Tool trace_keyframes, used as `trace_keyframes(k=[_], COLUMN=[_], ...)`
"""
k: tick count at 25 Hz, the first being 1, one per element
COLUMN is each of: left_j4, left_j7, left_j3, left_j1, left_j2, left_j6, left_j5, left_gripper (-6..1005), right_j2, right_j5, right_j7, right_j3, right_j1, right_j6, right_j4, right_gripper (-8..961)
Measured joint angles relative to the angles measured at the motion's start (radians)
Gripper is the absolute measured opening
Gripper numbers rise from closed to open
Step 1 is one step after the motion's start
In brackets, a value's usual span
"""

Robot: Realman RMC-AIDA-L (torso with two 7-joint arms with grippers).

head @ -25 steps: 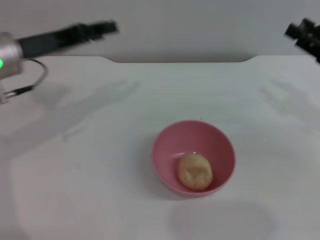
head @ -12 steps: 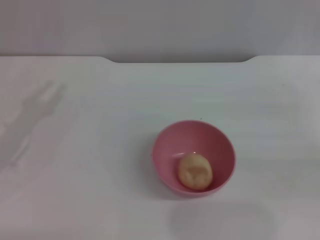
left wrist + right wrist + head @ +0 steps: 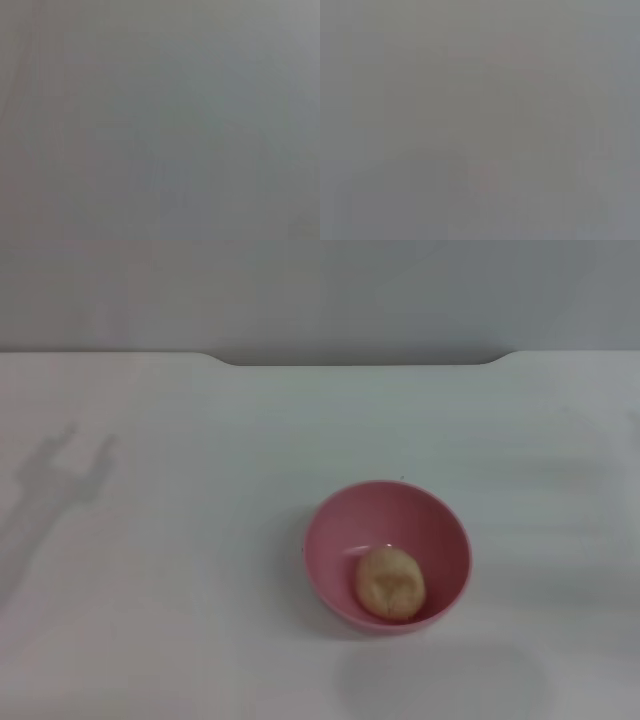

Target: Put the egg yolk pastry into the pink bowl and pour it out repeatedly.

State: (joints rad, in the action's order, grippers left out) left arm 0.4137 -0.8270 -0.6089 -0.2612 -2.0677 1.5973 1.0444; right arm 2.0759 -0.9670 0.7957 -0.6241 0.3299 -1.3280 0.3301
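Note:
The pink bowl point(image 3: 387, 555) stands upright on the white table, a little right of centre in the head view. Inside it, toward its near side, lies the egg yolk pastry point(image 3: 390, 583), a pale tan ball. Neither gripper shows in the head view; only a forked shadow falls on the table at the far left. Both wrist views show a plain grey field with nothing recognisable in it.
The white table point(image 3: 200, 540) runs back to a far edge with a shallow notch in its middle, and a grey wall stands behind it. Nothing but the bowl rests on the table.
Both arms, seen at the top corners one second ago, have left the head view. The left arm's shadow has shifted on the table's left side. Bowl and pastry have not moved.

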Motion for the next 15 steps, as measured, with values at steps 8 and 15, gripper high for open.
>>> trace_keyframes(k=[8, 15], left_j4=[-0.286, -0.332], left_j7=[0.841, 0.829], left_j3=[0.006, 0.019], left_j1=[-0.018, -0.016], left_j2=[-0.006, -0.006], left_j6=[0.018, -0.03], left_j5=[-0.018, -0.022], left_gripper=[531, 531], right_j2=[0.003, 0.002], right_j5=[0.29, 0.292], right_j7=[-0.521, -0.523], right_j3=[-0.002, -0.004], right_j1=[0.031, 0.053], right_j6=[-0.121, -0.08], right_j4=[-0.266, -0.281], right_gripper=[528, 528])
